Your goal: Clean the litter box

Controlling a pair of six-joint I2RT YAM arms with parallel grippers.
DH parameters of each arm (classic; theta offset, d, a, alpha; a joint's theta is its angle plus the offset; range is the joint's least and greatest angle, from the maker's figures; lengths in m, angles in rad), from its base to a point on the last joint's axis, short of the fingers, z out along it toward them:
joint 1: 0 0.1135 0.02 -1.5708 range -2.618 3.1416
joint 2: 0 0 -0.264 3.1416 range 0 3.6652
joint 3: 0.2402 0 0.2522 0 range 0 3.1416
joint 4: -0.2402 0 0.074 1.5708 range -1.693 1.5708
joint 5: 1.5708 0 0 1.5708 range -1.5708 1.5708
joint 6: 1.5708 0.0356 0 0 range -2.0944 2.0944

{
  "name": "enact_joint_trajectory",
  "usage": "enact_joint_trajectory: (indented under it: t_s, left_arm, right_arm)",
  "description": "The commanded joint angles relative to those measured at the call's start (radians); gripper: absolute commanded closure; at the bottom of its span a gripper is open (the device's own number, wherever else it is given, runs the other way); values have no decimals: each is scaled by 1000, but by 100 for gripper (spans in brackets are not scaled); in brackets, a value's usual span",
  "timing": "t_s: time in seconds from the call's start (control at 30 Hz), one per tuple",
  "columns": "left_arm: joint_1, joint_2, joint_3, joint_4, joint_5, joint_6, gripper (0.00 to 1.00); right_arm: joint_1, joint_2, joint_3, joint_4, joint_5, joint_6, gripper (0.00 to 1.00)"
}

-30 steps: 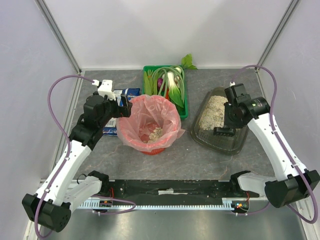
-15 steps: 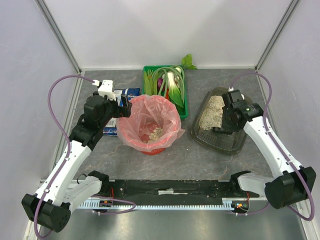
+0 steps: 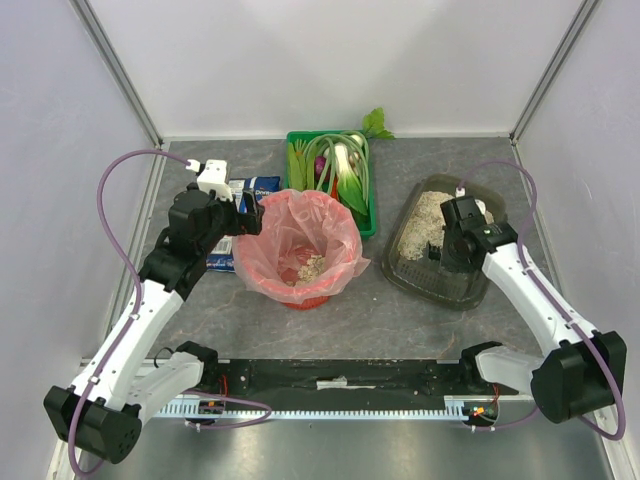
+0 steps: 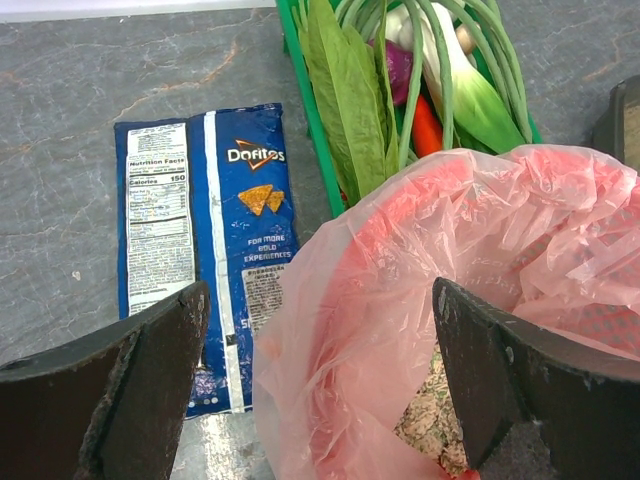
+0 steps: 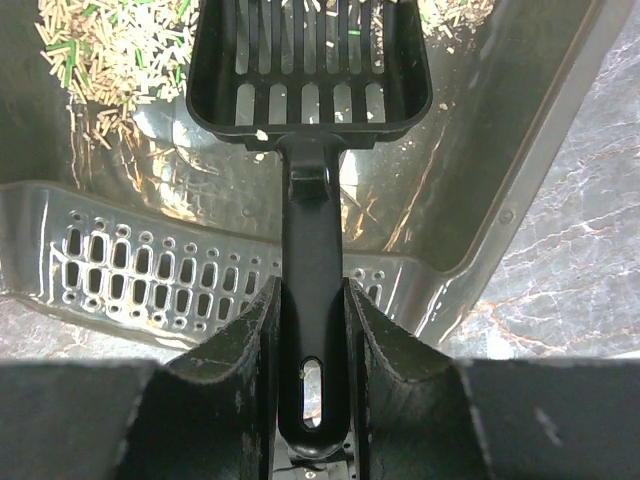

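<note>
The litter box [image 3: 458, 285], a dark translucent tray with beige litter [image 3: 424, 220] heaped at its far end, sits at the right. My right gripper [image 3: 445, 250] is low over it, shut on the handle of a black slotted scoop [image 5: 310, 60]. In the right wrist view the gripper [image 5: 312, 300] clamps the handle. The scoop head rests on the tray's bare floor at the edge of the litter [image 5: 90, 50], inside the box wall [image 5: 500, 180]. My left gripper [image 3: 245, 222] is open and empty, straddling the left rim of the pink-bagged red bin [image 3: 300, 250].
A green crate of vegetables [image 3: 330, 175] stands behind the bin. A blue Doritos bag [image 3: 240, 192] lies flat left of it and also shows in the left wrist view [image 4: 210, 230]. The bin [image 4: 480, 230] holds some litter at its bottom.
My right gripper has come down and a little towards the left into the litter box, bringing the scoop to the tray floor. The left arm has not moved.
</note>
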Motion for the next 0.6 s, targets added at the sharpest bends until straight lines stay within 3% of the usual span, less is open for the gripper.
enact_joint_trajectory:
  t_s: [0.0, 0.33, 0.57]
  left_arm:
    - [-4, 6, 1, 31, 11, 24, 2]
    - [-3, 14, 2, 32, 28, 20, 2]
    - [-4, 19, 1, 34, 48, 12, 2]
  right_arm:
    - [-4, -1, -59, 109, 40, 27, 100]
    - [-2, 21, -105, 257, 102, 26, 100]
    - [-4, 2, -199, 452, 112, -11, 100]
